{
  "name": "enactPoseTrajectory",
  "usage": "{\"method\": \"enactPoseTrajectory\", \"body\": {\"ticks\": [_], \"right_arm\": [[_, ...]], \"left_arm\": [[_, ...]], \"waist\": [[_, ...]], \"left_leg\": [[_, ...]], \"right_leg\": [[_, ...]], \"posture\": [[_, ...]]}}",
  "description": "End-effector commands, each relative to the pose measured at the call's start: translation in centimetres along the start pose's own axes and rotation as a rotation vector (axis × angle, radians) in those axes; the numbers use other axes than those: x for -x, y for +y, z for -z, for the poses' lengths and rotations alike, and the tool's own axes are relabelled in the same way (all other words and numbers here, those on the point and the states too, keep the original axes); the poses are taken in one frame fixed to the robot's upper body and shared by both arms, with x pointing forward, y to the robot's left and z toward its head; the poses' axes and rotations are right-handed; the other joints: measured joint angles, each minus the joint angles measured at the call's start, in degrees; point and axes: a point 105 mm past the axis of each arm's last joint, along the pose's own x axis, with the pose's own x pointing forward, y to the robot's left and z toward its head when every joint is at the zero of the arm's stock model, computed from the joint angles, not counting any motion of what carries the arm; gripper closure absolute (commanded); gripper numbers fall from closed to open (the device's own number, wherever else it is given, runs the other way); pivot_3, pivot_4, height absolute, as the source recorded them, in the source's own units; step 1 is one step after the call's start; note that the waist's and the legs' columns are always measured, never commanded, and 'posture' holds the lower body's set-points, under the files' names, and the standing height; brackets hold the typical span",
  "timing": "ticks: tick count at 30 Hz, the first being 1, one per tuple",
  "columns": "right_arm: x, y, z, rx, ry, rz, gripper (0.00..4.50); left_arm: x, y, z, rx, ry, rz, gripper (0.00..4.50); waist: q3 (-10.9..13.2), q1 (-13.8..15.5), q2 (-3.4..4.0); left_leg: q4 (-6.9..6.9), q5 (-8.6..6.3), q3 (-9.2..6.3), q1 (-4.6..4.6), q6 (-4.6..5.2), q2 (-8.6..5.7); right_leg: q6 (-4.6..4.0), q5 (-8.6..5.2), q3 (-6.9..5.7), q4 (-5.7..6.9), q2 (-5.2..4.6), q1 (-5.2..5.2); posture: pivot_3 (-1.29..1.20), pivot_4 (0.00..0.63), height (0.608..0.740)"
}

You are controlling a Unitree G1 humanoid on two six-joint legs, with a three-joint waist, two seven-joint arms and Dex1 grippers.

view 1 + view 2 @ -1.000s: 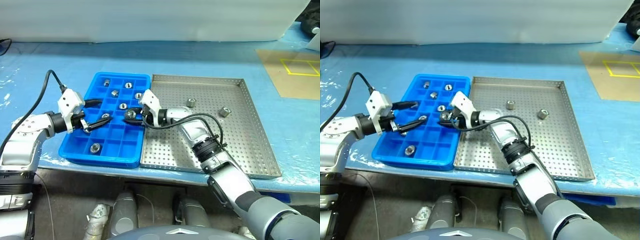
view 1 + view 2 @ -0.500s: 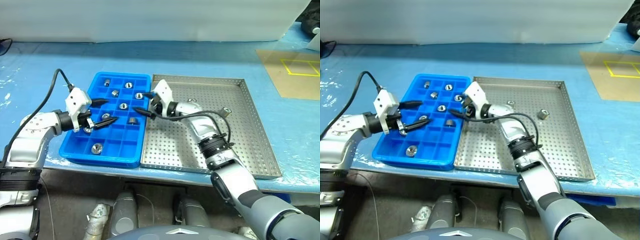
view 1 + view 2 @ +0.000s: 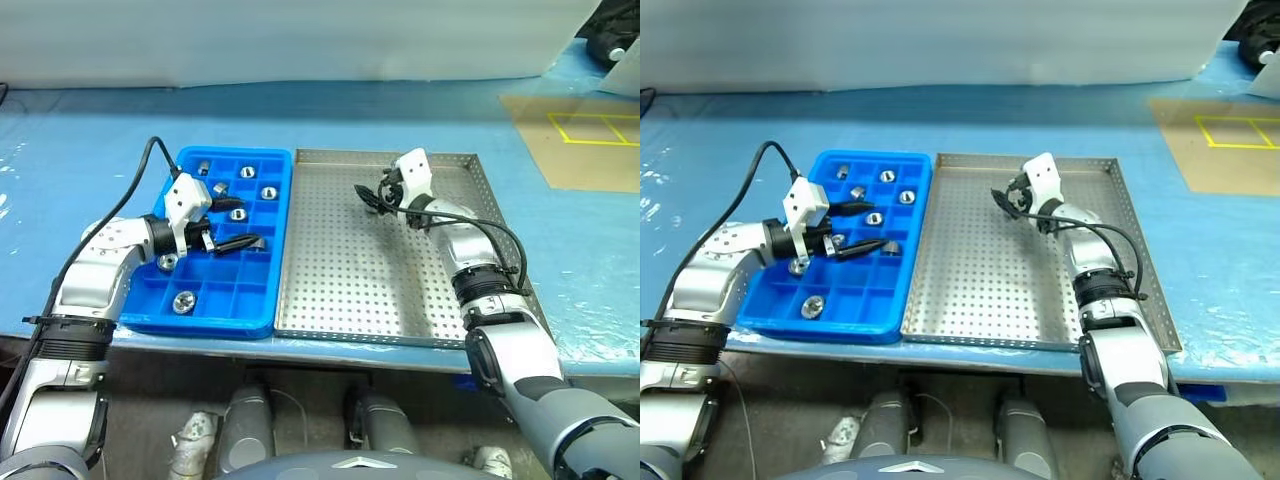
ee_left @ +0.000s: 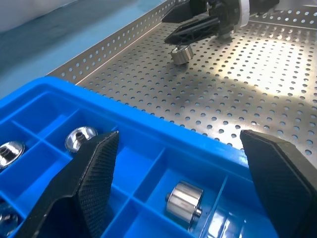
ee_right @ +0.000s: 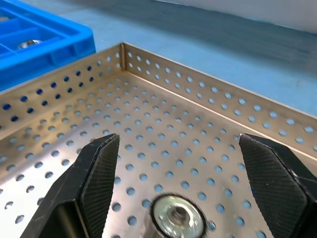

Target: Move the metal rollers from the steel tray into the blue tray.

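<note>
The bench (image 3: 90,130), covered in a blue sheet, is carrying the steel tray (image 3: 330,290) and, touching its side, the blue tray (image 3: 215,310). No brand, label or writing is showing on either tray. Far off beyond the right end effector (image 3: 371,196), a tan board (image 3: 590,150) with yellow taped lines is lying on the bench, partly cut off by the frame edge.

The right end effector is hovering over the far part of the steel tray with its two black fingers spread apart and gripping nothing. One of the metal rollers (image 5: 179,218) is sitting on the perforated floor just under and between its fingers (image 5: 96,173), standing on end with its centre hole up.

The left end effector (image 3: 240,224) is hanging over the blue tray, fingers wide apart and carrying nothing. Several rollers are lying in separate compartments around it; one (image 4: 184,200) is lying on its side in the compartment just ahead of its fingers (image 4: 96,173). Some rollers are partly hidden behind the left wrist, so their count is hard to make out.
</note>
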Motion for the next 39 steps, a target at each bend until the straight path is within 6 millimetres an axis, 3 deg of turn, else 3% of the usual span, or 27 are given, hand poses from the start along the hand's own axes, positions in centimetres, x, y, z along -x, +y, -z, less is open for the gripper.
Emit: {"method": "enactPoseTrajectory", "body": {"ticks": [1, 12, 15, 19, 21, 25, 28, 31, 34, 39], "right_arm": [[-0.3, -0.3, -0.4, 0.032, -0.024, 0.036, 0.56], [-0.4, 0.7, 4.0, -0.005, 0.107, 0.027, 0.56], [-0.2, 0.6, 4.5, -0.011, 0.11, 0.037, 1.11], [-0.2, 0.7, 4.7, 0.007, 0.116, 0.038, 2.41], [-0.2, 1.4, 4.2, -0.026, 0.084, -0.018, 2.8], [-0.2, 1.2, 4.2, 0.018, 0.097, 0.009, 2.81], [-0.5, 2.0, 2.9, 0.029, 0.057, -0.038, 2.81], [-0.3, 4.4, -0.5, 0.048, -0.038, -0.203, 2.81], [1.7, 8.4, -4.3, 0.061, -0.117, -0.467, 2.81], [5.0, 13.3, -6.9, 0.056, -0.122, -0.776, 2.81]], "left_arm": [[-0.1, 0.2, -0.8, -0.036, -0.02, 0.008, 0.35], [0.3, 0.1, -0.2, -0.027, -0.012, 0.002, 0.35], [0.4, 0.1, 0.0, -0.026, -0.009, 0.001, 0.35], [0.5, 0.0, 0.1, -0.024, -0.005, 0.003, 0.35], [0.5, 0.0, 0.2, -0.023, -0.004, 0.004, 0.35], [0.5, 0.0, 0.2, -0.023, -0.003, 0.007, 0.35], [0.6, 0.1, 0.2, -0.023, -0.005, 0.007, 0.35], [1.1, 0.4, -0.1, -0.018, -0.007, 0.001, 0.35], [2.0, 0.6, 0.2, -0.023, 0.019, 0.006, 0.35], [2.9, 0.4, 0.3, -0.025, 0.037, 0.002, 0.35]], "waist": [[0.0, -0.1, 0.0], [0.0, 0.1, 0.0], [0.0, 0.1, 0.01], [0.0, 0.1, 0.01], [0.0, 0.2, 0.01], [0.0, 0.2, 0.01], [0.0, 0.2, 0.01], [0.0, 0.2, 0.01], [0.1, 0.0, 0.0], [0.0, 0.4, -0.01]], "left_leg": [[0.0, 0.01, 0.0, 0.01, -0.01, 0.01], [0.1, 0.0, 0.01, 0.0, 0.0, 0.04], [0.14, -0.05, 0.01, 0.04, 0.08, 0.06], [0.18, -0.06, 0.01, 0.05, 0.11, 0.06], [0.23, -0.07, 0.01, 0.06, 0.11, 0.06], [0.28, -0.08, 0.01, 0.11, 0.13, 0.07], [0.28, -0.06, 0.01, 0.14, 0.1, 0.08], [0.27, -0.06, 0.01, 0.1, 0.09, 0.09], [0.23, -0.05, -0.02, 0.02, 0.09, 0.13], [-0.09, -0.02, -0.05, 0.13, 0.04, 0.1]], "right_leg": [[-0.02, 0.0, 0.0, 0.02, 0.01, 0.0], [-0.08, -0.01, -0.01, 0.05, 0.0, 0.01], [-0.09, -0.01, -0.01, 0.09, 0.0, 0.03], [-0.1, 0.0, -0.01, 0.16, -0.01, 0.04], [-0.11, -0.01, -0.01, 0.24, -0.01, 0.04], [-0.15, -0.04, 0.01, 0.39, -0.02, 0.02], [-0.23, -0.08, 0.01, 0.5, -0.01, -0.01], [-0.26, -0.1, 0.01, 0.53, 0.01, -0.08], [-0.27, -0.11, 0.03, 0.55, 0.06, -0.24], [-0.33, -0.16, 0.0, 0.51, 0.06, -0.24]], "posture": [[-0.1, 0.15, 0.74], [-0.08, 0.15, 0.74], [-0.08, 0.15, 0.74], [-0.08, 0.15, 0.74], [-0.08, 0.15, 0.74], [-0.08, 0.15, 0.74], [-0.08, 0.15, 0.74], [-0.08, 0.15, 0.74], [-0.07, 0.15, 0.74], [-0.03, 0.15, 0.74]]}}
